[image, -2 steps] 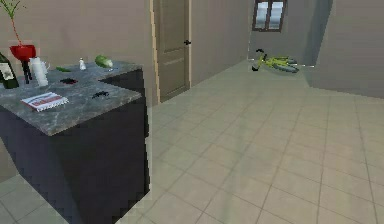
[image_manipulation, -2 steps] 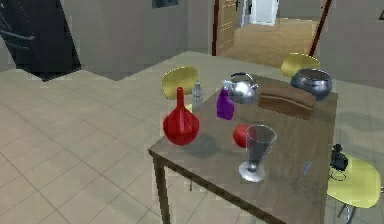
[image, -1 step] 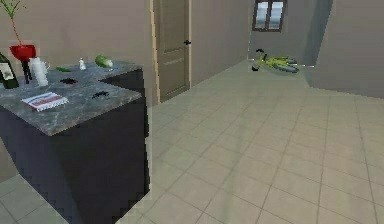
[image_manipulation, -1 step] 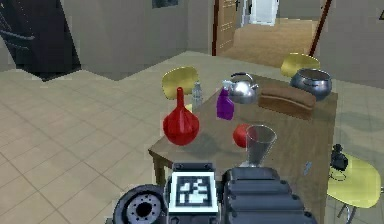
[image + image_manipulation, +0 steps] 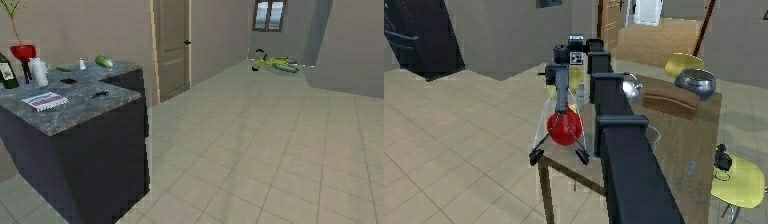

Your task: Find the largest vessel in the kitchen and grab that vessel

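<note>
Claw (image 5: 560, 150), its grip state and load impossible to tell, meets a red round vessel (image 5: 565, 127) at the worktop's (image 5: 689, 135) nine-o'clock edge; the grasp step seems in hand, next calling for a steady lift clear.

A big dark counter (image 5: 90, 160) with a grey stone top stood on the forward view's left. Pale square tiles covered the floor (image 5: 260, 150) all around the counter. Just behind the counter was a tan wall (image 5: 90, 30), and next to it a closed tan door (image 5: 172, 50). Far past the counter, at the end of the room, a small window (image 5: 269, 13) let in light. The walls near the window were grey. In the arm side view stood a brown wooden table (image 5: 689, 150) with one yellow chair (image 5: 682, 64) behind it and another yellow chair (image 5: 739, 185) beside it. I could not tell where it stood from the counter.
</note>
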